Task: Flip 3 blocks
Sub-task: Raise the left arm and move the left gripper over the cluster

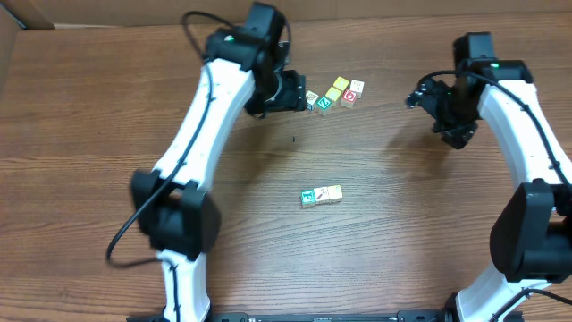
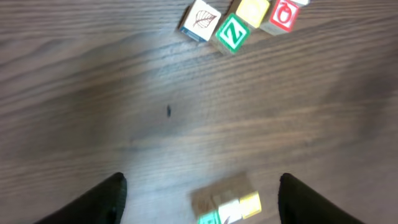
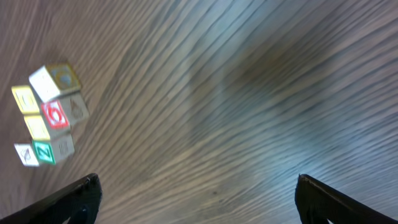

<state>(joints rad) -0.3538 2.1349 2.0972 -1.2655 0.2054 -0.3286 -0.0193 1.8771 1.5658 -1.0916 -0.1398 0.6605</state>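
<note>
Wooden blocks (image 1: 322, 195), the three to flip, sit in a tight row mid-tabletop (image 1: 134, 116), touching side to side: teal at the left, white in the middle, pale yellow at the right. None is in a claw.

Left claw (image 2: 202, 180): fingers wide apart, holding nothing. Overhead puts it at the far side, just left of the cluster (image 1: 335, 94) and well apart from the row. In its wrist view the row shows blurred at the bottom edge between the fingers, and the claw is well above the tabletop.

Right claw (image 3: 198, 180): fully spread, empty, over bare wood on the right, well apart from both groups.

Risks as I read them:
- Wrong target. The left claw is much nearer the cluster, so the Z cube (image 2: 232, 33) or leaf cube (image 2: 199, 20) is the easy grab.
- The row is packed with no gap showing. A finger coming down between blocks will likely shove the neighbours, or the claw pinches two at once.
- Tiny cubes: an off-centre pinch could let one squirt out or roll past one face, so it lands on the same face or the wrong one.
- A scattered row may end up near the cluster, making targets harder to tell apart.
</note>
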